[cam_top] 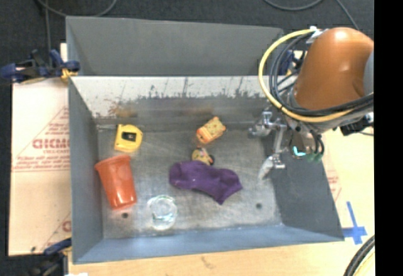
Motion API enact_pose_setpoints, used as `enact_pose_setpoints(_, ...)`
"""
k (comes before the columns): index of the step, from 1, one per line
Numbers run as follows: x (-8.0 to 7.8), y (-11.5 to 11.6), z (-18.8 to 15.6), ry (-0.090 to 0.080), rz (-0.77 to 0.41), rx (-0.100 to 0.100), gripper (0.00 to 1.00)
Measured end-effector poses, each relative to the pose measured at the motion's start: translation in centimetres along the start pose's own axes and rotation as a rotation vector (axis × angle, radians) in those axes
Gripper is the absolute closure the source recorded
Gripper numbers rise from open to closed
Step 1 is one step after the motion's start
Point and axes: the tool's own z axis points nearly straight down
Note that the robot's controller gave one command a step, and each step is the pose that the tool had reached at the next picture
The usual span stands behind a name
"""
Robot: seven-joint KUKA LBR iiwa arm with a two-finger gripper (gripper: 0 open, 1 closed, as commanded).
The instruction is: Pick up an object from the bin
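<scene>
Purple cloth (204, 181) lies nearest my claw (267, 147), which hangs wide and empty; no grasp yet, so I likely shift over it next.

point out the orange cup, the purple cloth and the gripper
orange cup (116, 181), camera view, middle of its side
purple cloth (204, 180), camera view, centre of the fabric
gripper (261, 150), camera view, midway between its fingertips

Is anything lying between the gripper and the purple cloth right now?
Nothing visible does. The open gripper hangs by the bin's right wall, and only bare floor separates it from the purple cloth. The small yellow figure sits beside the cloth's upper edge.
</scene>
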Motion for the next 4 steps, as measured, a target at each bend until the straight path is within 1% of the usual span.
enact_pose_setpoints(1,-0.1,0.0,-0.4,-0.008,-0.002,0.001,0.0)
enact_pose_setpoints(2,-1.4,0.8,2.9,-0.015,-0.062,0.002,0.0)
enact_pose_setpoints(3,-3.3,1.6,15.5,-0.005,-0.034,0.0,1.0)
enact_pose_setpoints(4,-3.3,1.6,15.5,-0.005,-0.034,0.0,1.0)
